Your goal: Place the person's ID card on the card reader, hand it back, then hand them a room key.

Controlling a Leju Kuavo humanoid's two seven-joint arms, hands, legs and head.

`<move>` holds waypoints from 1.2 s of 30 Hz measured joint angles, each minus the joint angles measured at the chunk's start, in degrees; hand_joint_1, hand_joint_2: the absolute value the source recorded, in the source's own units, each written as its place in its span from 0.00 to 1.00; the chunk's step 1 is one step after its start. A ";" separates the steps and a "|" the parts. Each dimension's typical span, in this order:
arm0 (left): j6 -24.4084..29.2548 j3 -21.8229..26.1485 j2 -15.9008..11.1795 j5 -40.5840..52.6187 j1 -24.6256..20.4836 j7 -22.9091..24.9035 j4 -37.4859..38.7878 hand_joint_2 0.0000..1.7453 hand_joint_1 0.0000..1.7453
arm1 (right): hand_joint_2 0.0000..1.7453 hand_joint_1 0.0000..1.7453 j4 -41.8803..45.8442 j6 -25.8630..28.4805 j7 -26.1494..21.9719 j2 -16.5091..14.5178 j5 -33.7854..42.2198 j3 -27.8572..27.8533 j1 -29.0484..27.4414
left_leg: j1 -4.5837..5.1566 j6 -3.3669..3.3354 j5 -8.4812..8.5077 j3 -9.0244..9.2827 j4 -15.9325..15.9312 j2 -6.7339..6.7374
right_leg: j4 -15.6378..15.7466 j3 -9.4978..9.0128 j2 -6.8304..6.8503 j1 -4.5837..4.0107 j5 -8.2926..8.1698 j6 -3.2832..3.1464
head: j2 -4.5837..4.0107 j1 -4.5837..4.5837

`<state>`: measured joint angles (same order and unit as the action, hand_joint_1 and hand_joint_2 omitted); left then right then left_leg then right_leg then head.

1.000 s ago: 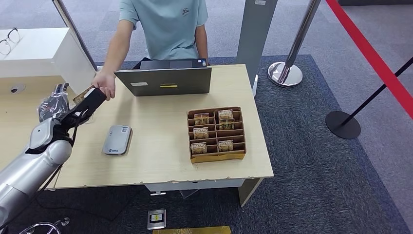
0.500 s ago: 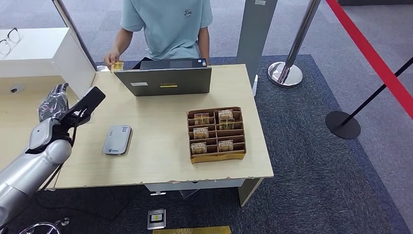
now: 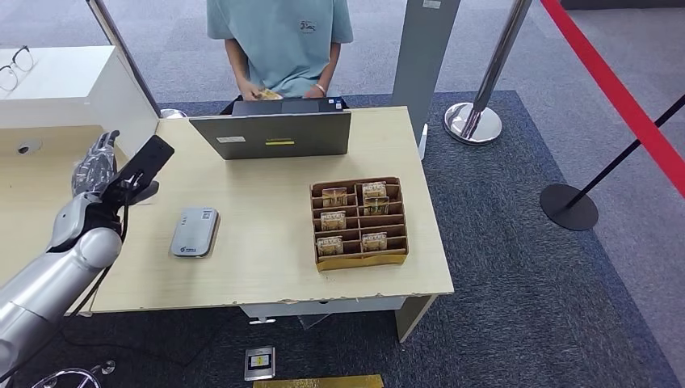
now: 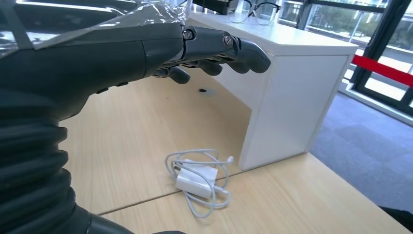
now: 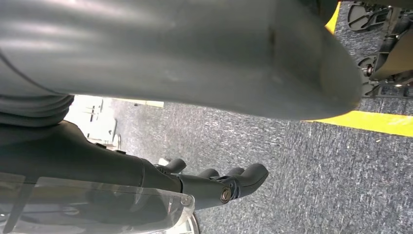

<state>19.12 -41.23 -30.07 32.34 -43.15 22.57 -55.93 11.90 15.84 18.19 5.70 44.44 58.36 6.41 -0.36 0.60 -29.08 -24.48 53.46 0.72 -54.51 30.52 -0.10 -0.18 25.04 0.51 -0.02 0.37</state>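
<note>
The left hand [image 3: 121,182] is held empty above the desk's left edge, fingers extended. The card reader [image 3: 195,232] lies bare; a room key [image 3: 267,94] is seen in the person's hands. The room key has already been handed over. The right hand [image 5: 214,187] hangs empty, fingers loosely curled.

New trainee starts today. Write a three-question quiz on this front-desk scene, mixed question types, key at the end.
1. True or false: the left robot hand holds the ID card.
2. What lies on the desk between the left robot hand and the cardboard tray? A) card reader B) glasses C) phone
3. Fill in: the room keys sit in the ____.

Key: 1 false, the hand is empty; 2 A; 3 cardboard tray.
</note>
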 joint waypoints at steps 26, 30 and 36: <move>0.83 -0.71 2.52 2.70 -7.31 0.40 -8.43 1.00 0.00 | 0.00 0.00 -0.01 -0.28 -0.61 -0.96 0.55 0.00 -0.02 | 0.00 0.00 0.00 0.00 0.04 0.00 | 0.00 0.00 0.00 0.00 -0.03 0.02 | 0.00 -0.02; 0.54 -1.08 3.07 2.27 -7.46 0.09 -9.18 1.00 0.00 | 0.00 0.00 -0.01 -0.32 -0.81 -1.23 0.49 0.00 -0.02 | 0.01 0.00 0.00 0.00 0.04 0.01 | 0.00 0.00 0.00 0.00 -0.03 0.02 | 0.00 -0.01; -1.43 -2.30 4.68 1.49 -8.30 -1.29 -9.38 1.00 0.00 | 0.00 0.00 -0.01 -0.48 -0.99 -1.57 0.48 0.00 -0.01 | 0.01 0.00 0.00 0.00 0.06 0.01 | 0.00 -0.01 0.00 0.00 -0.03 0.02 | 0.00 -0.01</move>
<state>17.69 -43.53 -25.39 33.82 -51.46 21.27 -65.31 11.89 15.36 17.20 4.13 44.92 58.36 6.39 -0.35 0.60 -29.08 -24.48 53.52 0.73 -54.51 30.52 -0.10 -0.18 25.01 0.53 -0.02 0.36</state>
